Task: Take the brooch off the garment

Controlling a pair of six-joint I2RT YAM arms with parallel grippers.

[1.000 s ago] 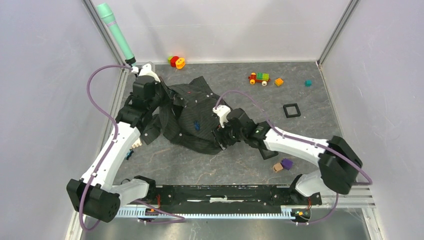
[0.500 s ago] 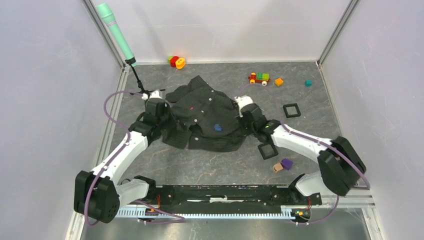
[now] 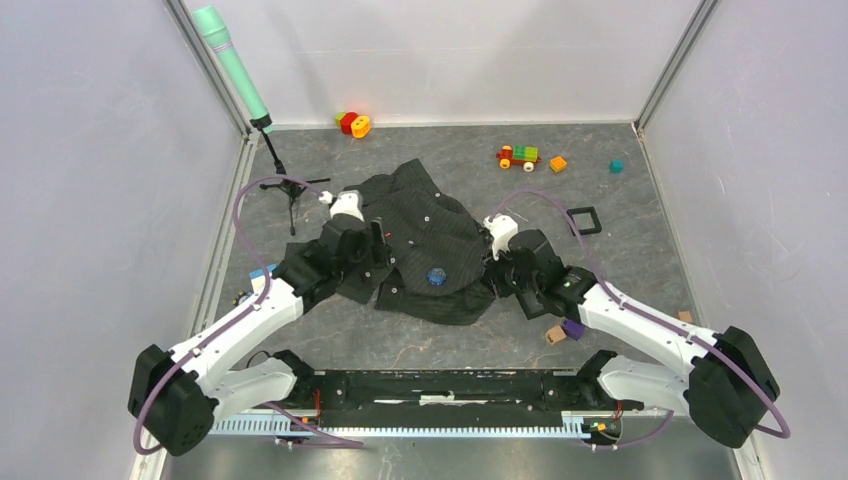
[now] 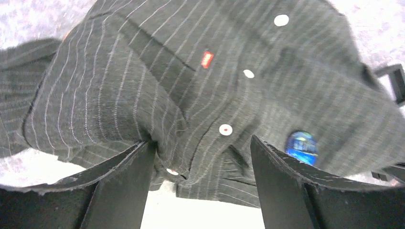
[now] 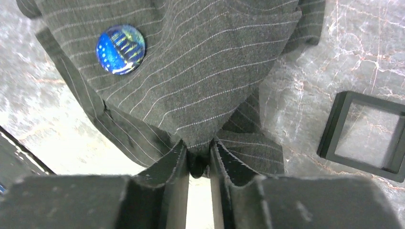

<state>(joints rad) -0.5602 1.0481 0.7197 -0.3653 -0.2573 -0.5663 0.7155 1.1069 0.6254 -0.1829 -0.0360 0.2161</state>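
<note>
The garment, a dark pinstriped shirt with white buttons and a red tag, lies crumpled mid-table. The brooch is a round blue disc pinned near its front edge, also seen in the left wrist view and the right wrist view. My left gripper stands open at the shirt's left edge, with the button placket just beyond its fingers. My right gripper is at the shirt's right edge, shut on a fold of the cloth. The brooch lies between the two grippers.
A black square frame lies right of the shirt, and a second frame lies close to my right gripper. A toy train, orange block and teal cube sit far right. A microphone stand is far left; purple block near right.
The shirt has shifted right and toward the near edge, with the brooch now at its front. Both arms followed it to the right. The left gripper has opened; the right pinches the right edge.
</note>
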